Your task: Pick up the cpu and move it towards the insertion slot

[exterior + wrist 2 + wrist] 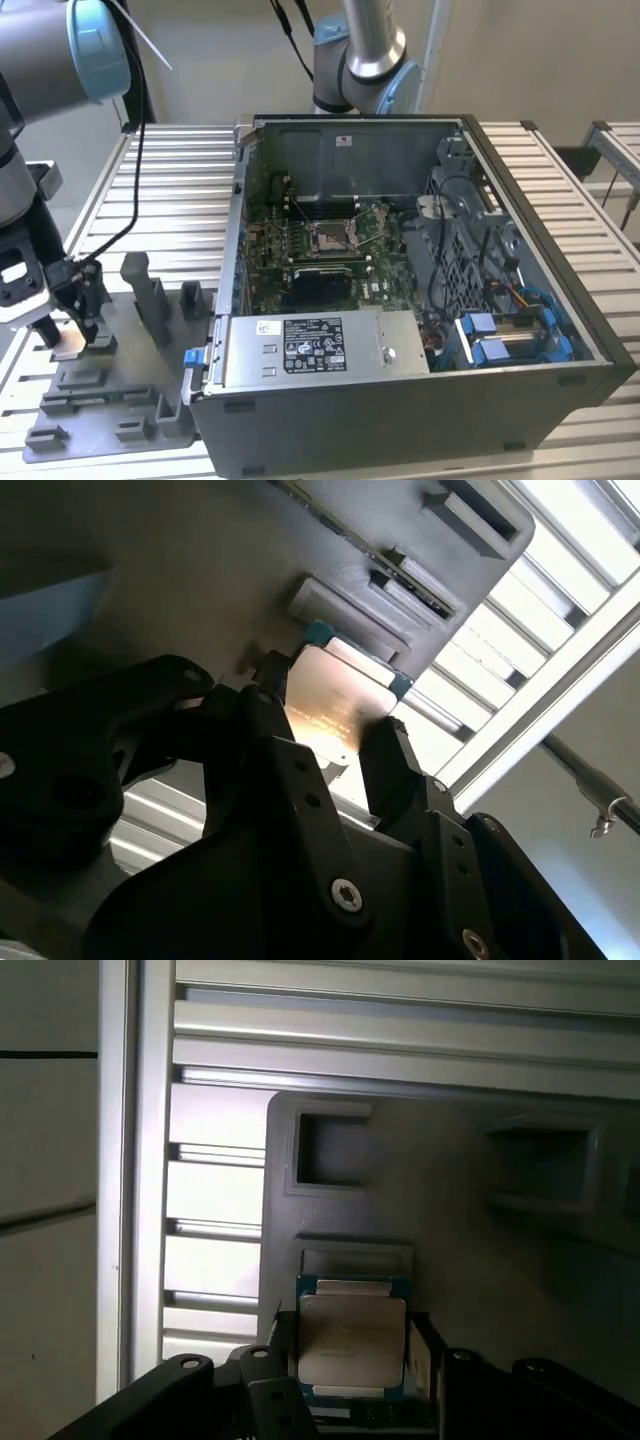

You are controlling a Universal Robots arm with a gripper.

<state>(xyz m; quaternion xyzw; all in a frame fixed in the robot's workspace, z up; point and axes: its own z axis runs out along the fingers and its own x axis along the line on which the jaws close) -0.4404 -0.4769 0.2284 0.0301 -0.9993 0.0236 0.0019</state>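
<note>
Gripper [72,318]: hanging low over the grey tray [110,405] at the exterior view's left, on the slatted tabletop [175,180]. Jaws: narrowed onto the cpu [352,1342], one black finger [262,708] appearing to bear on each of two opposite edges; taking it by the edges is leaving the pale metal top untouched. Cpu: held between the fingers, clear above the tray, with teal corners showing around it in both wrist views. Slot [330,237]: silver-framed, facing up on the board inside the open case [545,215], well apart from the gripper, with the case wall standing between them. The open side of the case is giving access from above. Power-supply box [310,345]: lying along the case's near edge, beside the tray. By view: the exterior view is supplying the layout, showing tray, case and slot and how far apart they are. The wrist views are supplying the grip itself: the first is looking down on the cpu's top, and the second is looking along the fingers at its edges.
</note>
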